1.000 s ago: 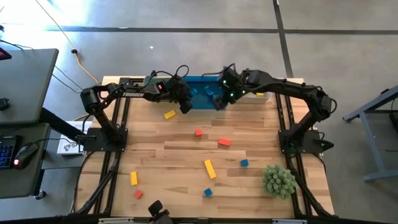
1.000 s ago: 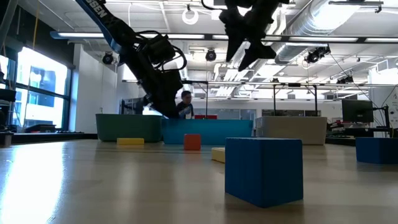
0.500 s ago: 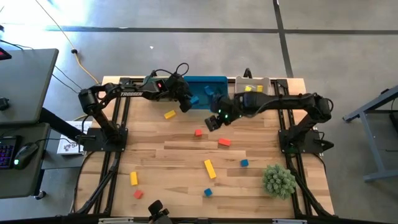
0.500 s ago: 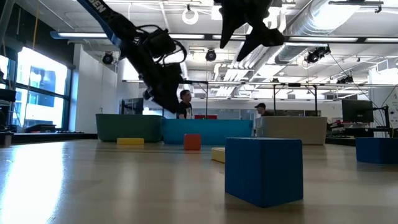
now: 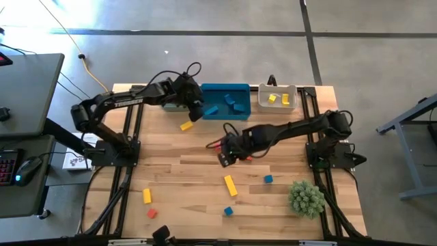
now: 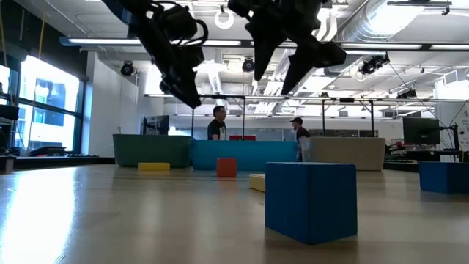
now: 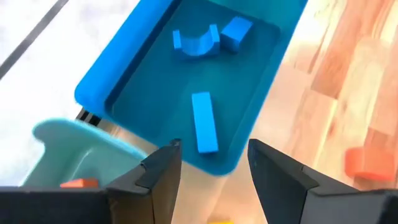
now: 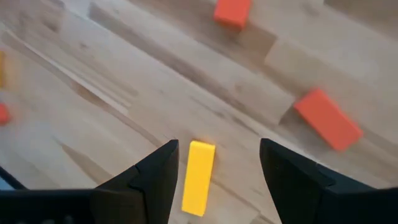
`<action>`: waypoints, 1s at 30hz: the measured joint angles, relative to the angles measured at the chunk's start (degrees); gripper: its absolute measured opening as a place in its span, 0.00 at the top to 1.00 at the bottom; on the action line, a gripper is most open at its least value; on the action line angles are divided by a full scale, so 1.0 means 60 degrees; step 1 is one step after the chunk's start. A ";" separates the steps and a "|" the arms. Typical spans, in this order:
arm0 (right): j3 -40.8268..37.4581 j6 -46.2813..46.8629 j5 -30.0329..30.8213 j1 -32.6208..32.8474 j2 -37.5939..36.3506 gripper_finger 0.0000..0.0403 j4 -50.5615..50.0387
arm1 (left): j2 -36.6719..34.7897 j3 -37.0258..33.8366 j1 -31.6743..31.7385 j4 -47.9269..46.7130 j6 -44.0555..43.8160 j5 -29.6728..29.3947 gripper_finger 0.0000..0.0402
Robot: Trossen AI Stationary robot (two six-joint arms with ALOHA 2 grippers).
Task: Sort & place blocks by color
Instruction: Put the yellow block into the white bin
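Note:
Red, blue and yellow blocks lie scattered flat on the wooden table (image 5: 171,164). My right gripper (image 5: 224,158) hangs open above the table's middle, touching nothing. A yellow bar (image 8: 198,177) shows between its fingers, and two red blocks (image 8: 328,118) (image 8: 232,12) lie beyond. My left gripper (image 5: 194,113) is open and empty, in the air at the blue bin's (image 5: 227,101) left near corner. That bin (image 7: 155,118) holds three blue blocks (image 7: 204,121). A teal bin (image 7: 68,146) beside it holds a red block (image 7: 78,183). A beige bin (image 5: 277,98) holds yellow blocks.
The spiky green plant ball (image 5: 305,198) sits at the table's near right corner. Loose blocks on the near half include a yellow bar (image 5: 230,185), blue cubes (image 5: 268,179) (image 5: 228,211), a yellow block (image 5: 147,196) and a red one (image 5: 151,213). Two people stand in the room behind (image 6: 217,122).
My right gripper has swung from over the blue bin toward the table's near edge and somewhat left, to above the middle near the red blocks, staying open. My left gripper has risen and drawn a little toward the table's left. No block has visibly moved.

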 joint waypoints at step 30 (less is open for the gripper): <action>-0.0004 0.2284 -0.1715 0.1248 0.2569 0.48 0.1533 | -0.0283 0.0000 0.0000 -0.0609 0.0139 -0.0055 0.57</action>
